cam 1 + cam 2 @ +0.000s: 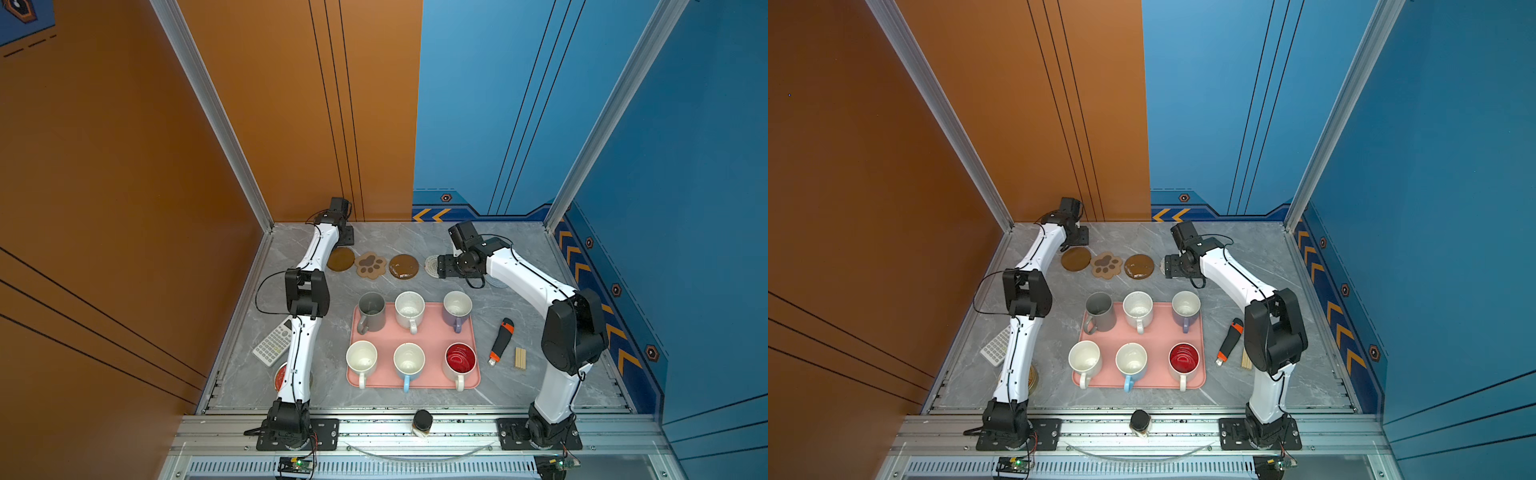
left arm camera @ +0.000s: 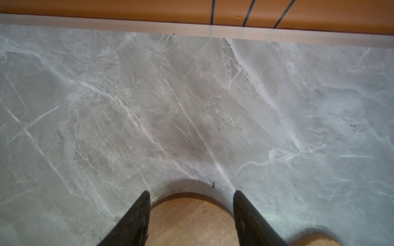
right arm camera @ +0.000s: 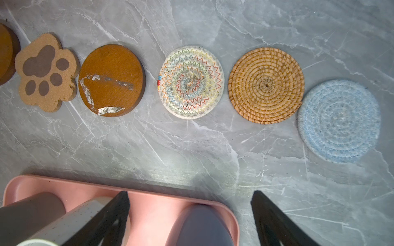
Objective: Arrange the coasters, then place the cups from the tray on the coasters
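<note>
Six coasters lie in a row behind the pink tray point(image 1: 433, 334). They are a brown disc point(image 1: 340, 259), a paw point(image 3: 45, 72), a scuffed brown disc point(image 3: 110, 79), a white woven round point(image 3: 191, 82), a rattan round point(image 3: 266, 85) and a grey-blue round point(image 3: 339, 121). Six cups stand on the tray: grey point(image 1: 371, 311), speckled cream point(image 1: 409, 309) and lavender point(image 1: 457, 309) behind, white point(image 1: 361, 359), light blue point(image 1: 409, 361) and red-inside point(image 1: 460, 359) in front. My left gripper point(image 2: 191, 193) stands open over the first disc's far edge. My right gripper point(image 3: 190, 194) hangs open above the white woven coaster.
A calculator point(image 1: 273, 343) and a red-topped tin point(image 1: 281, 376) lie under the left arm. A black-and-orange knife point(image 1: 500, 340) and a wooden block point(image 1: 520, 358) sit right of the tray. A dark jar point(image 1: 422, 422) stands on the front rail. Walls close the back and both sides.
</note>
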### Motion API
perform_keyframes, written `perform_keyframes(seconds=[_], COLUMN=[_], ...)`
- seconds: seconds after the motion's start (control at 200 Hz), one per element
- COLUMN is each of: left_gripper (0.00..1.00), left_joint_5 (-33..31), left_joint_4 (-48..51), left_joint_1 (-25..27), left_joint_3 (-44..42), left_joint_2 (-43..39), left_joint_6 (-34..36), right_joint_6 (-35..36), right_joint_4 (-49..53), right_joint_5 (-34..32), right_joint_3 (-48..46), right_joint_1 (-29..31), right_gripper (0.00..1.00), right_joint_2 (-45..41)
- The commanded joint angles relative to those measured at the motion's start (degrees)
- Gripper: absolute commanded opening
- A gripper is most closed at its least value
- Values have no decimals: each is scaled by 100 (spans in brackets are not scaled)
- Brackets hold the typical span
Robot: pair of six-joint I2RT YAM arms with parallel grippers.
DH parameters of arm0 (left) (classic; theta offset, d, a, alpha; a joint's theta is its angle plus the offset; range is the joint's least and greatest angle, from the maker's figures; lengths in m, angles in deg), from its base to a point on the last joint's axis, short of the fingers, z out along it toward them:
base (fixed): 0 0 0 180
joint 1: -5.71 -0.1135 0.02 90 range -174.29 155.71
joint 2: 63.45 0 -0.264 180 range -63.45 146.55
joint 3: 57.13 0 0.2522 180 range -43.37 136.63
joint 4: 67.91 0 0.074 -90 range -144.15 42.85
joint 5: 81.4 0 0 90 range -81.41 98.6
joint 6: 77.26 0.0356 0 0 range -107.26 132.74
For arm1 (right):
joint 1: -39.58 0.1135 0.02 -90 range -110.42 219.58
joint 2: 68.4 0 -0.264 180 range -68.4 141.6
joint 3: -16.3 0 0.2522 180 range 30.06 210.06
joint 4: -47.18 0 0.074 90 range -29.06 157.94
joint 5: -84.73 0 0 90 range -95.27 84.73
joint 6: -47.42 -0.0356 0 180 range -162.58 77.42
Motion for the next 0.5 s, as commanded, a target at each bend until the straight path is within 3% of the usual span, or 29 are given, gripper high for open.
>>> perform_keyframes(seconds=[0.0, 0.496], left_gripper=[63, 64], left_joint_5=[329, 770], left_joint_4=[-62, 317], left_joint_1=[-73, -85], left_joint_3=[66, -356], left_joint_2=[116, -75], left_joint_6=[-123, -79], right_joint_6=[-84, -89], right_joint_4=[-46, -46], right_joint_5=[-4, 1], right_joint_3=[-92, -199], right_joint_1=[-35, -36], right_gripper=[88, 88], right_joint_2=[-101, -179])
